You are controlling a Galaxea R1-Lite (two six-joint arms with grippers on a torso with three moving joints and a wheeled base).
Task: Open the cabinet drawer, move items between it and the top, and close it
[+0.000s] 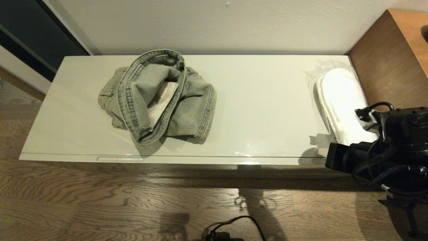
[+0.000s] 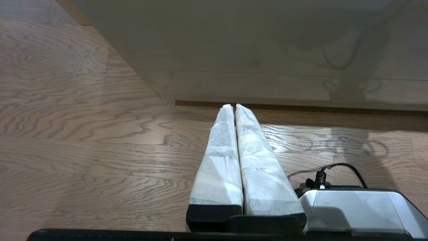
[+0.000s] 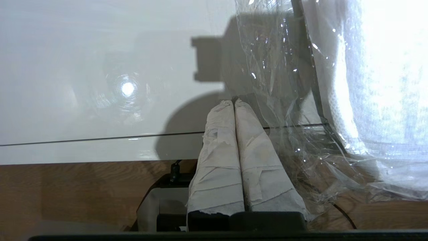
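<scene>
The right gripper (image 3: 234, 100), nearest the head camera at about four o'clock, hovers over the front edge of the top (image 1: 260, 100) with its wrapped fingers (image 3: 217, 150) pressed together on nothing, just beside the slippers (image 1: 341, 100) in clear wrap at three o'clock. The denim garment (image 1: 157, 97) lies heaped at ten o'clock. The cabinet drawer (image 1: 187, 160) looks closed. The left gripper (image 2: 234, 105) hangs clenched low over the floor (image 2: 83, 150).

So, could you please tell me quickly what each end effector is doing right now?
Left end effector: closed, holding nothing, low over the floor.
Right end effector: closed, holding nothing, beside the wrapped slippers.
</scene>
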